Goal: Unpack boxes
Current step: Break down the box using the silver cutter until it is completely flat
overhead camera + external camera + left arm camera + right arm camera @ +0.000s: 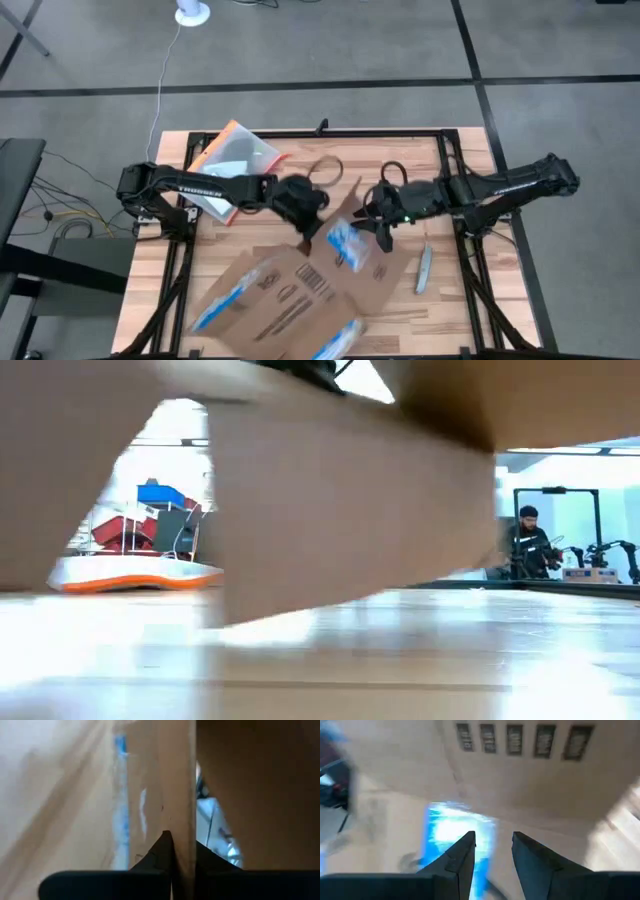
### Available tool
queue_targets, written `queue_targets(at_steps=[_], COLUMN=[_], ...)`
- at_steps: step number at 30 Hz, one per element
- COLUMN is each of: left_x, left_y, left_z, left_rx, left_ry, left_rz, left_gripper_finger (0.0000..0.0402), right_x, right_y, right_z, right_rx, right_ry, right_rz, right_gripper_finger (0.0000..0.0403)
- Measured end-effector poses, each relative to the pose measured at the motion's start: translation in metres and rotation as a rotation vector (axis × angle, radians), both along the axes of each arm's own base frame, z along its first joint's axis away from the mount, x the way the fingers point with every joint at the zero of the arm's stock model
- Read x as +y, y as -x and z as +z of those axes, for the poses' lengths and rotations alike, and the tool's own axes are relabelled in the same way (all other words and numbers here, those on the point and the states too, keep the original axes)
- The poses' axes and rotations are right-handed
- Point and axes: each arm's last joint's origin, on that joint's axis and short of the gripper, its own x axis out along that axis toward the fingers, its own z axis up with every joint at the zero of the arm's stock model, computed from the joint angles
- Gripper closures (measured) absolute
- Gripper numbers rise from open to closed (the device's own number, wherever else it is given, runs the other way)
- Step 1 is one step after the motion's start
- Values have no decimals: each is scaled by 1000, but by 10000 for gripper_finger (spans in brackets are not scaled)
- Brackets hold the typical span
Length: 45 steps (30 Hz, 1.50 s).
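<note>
The brown cardboard box (290, 300), with blue-and-white tape and black print, lies tilted across the table's near middle. In the low view the box (340, 490) fills the upper picture, with its lower edge above the tabletop. My left gripper (305, 215) is shut on a raised cardboard flap at the box's far side. My right gripper (383, 228) stands open just right of a flap bearing blue tape (347, 245). In the right wrist view the open fingers (465, 855) hover over that tape (447, 832) and hold nothing. My left gripper pinches the upright cardboard flap by its thin edge (182, 827), one finger (159, 851) on each face. The fingers come from the table's left, slanting downward. In the low view the box shows raised, with bare table under its lower edge.
An orange-edged clear pouch (236, 160) lies at the far left of the table. Two dark cable loops are on my arms. A grey cutter (423, 270) lies on the right. A person (525, 540) stands in the room beyond.
</note>
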Motion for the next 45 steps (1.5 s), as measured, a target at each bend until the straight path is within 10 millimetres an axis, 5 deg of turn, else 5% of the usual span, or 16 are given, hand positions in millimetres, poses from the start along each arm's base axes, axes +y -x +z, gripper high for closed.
queue_targets(at_steps=[8, 15, 25, 31, 35, 41, 45], left_x=[18, 43, 45, 51, 59, 64, 63], left_y=[-7, 13, 45, 49, 50, 54, 52], left_z=[3, -50, -85, -92, -79, -47, -43], left_rx=[-192, -312, -419, -392, -503, -781, -780], left_ry=[-77, 16, 154, 150, 201, 313, 341], left_rz=[99, 218, 242, 266, 259, 237, 231], left_gripper_finger=[401, 401, 401, 401, 401, 401, 401], right_x=[-30, -32, -34, -49, -47, -39, -40], right_y=[-4, -5, -80, -97, -95, -75, -69], right_z=[19, 21, -49, -77, -44, 42, 64], right_rx=[134, 143, 281, 362, 313, 137, 78], right_ry=[-36, -100, -201, -249, -306, -345, -349], right_rz=[-54, -93, -25, -38, 33, 159, 175], right_gripper_finger=[285, 285, 285, 285, 285, 285, 285])
